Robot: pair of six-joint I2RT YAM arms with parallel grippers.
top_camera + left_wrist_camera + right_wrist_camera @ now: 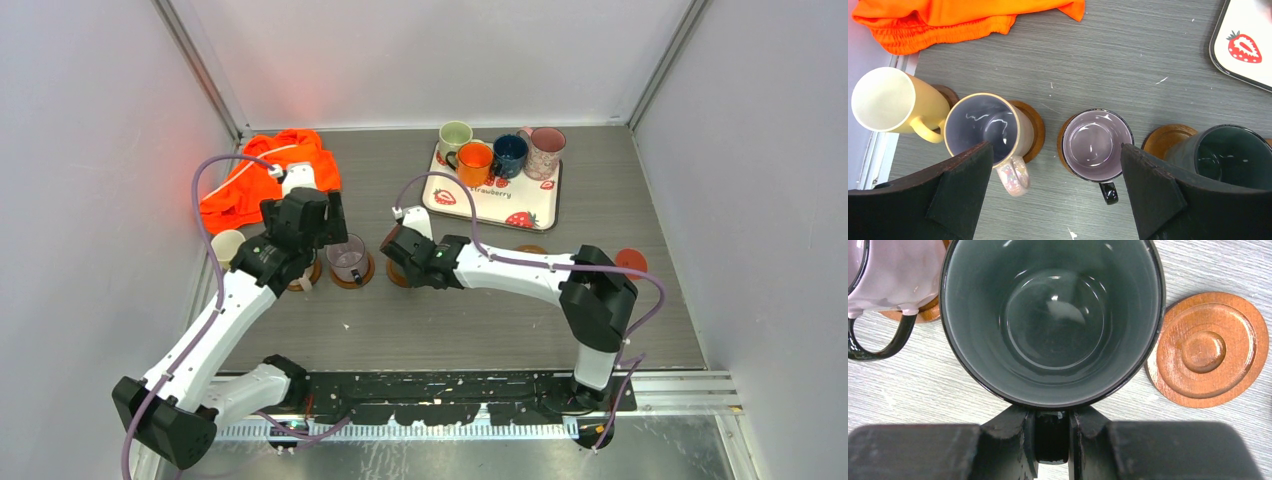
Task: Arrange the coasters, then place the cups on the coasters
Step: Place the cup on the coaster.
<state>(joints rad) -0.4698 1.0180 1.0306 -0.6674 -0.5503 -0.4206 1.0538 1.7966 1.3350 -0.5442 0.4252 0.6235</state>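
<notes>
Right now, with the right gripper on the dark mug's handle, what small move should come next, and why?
Probably open the right gripper and let go. Its jaws are shut on the handle of the dark grey-green mug, which the left wrist view shows over a brown wooden coaster. Whether it is fully down I cannot tell.

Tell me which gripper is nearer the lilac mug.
Right. The left gripper hangs high over the lilac mug, jaws open; the right gripper, alongside, clamps the handle of the dark mug.

Four cups (476, 162) on tray (530, 195) back right, cloth (262, 180) back left, four cups (1096, 144) on coasters (1037, 131), empty coaster rightmost
</notes>
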